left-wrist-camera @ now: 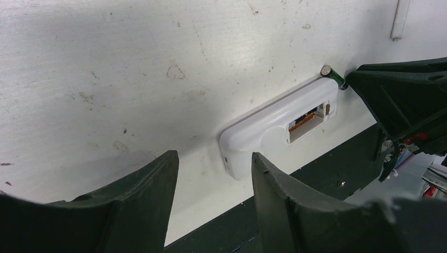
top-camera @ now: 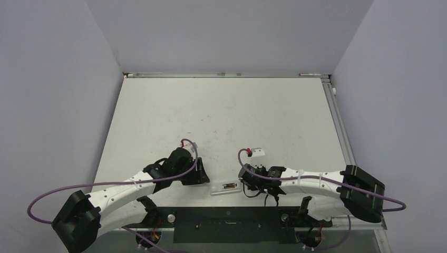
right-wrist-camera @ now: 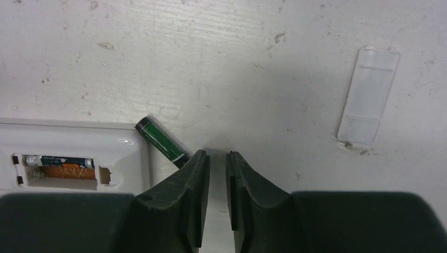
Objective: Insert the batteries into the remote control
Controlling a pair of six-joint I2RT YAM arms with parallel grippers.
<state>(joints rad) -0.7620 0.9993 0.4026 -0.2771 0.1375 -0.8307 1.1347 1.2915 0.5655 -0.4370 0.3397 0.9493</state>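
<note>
The white remote control [top-camera: 227, 187] lies back-up near the table's front edge, its battery bay open. One battery [right-wrist-camera: 58, 159] sits in the bay. A second, green battery [right-wrist-camera: 161, 141] lies on the table against the remote's right end [left-wrist-camera: 333, 76], touching the outside of my right gripper's left finger [right-wrist-camera: 190, 174]. My right gripper [right-wrist-camera: 216, 154] is nearly closed with a narrow empty gap, just right of the remote [right-wrist-camera: 74, 139]. My left gripper [left-wrist-camera: 213, 156] is open and empty, low at the remote's left end [left-wrist-camera: 263, 132].
The loose clear battery cover [right-wrist-camera: 368, 95] lies on the table beyond the right gripper, also in the left wrist view [left-wrist-camera: 400, 18]. A black mounting strip [top-camera: 226, 224] runs along the table's front edge just in front of the remote.
</note>
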